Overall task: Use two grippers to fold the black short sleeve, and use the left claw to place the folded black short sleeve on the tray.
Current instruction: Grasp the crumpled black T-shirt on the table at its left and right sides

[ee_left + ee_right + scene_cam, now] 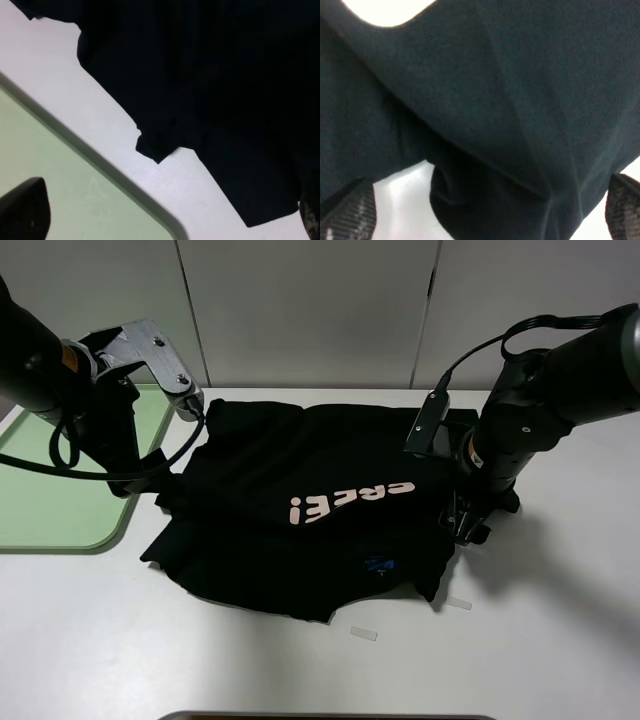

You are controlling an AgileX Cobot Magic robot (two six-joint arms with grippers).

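Black short sleeve [300, 510] lies mid table [560, 640], long axis toward left and right edges — left claw [165, 216], fingers spread, hangs at the end beside the tray [60, 530], right gripper [485, 210], also spread, over the opposite end; each arm likely takes its near side.

The work surface is a white table [560, 640] with a smooth, matt top. Behind it stands a wall [300, 310] of pale grey panels, divided by narrow vertical seams [192, 310]. Two short strips of clear tape [364, 633] lie on the table towards its front edge. Lighting is diffuse. Shadows on the table top are grey and soft-edged.
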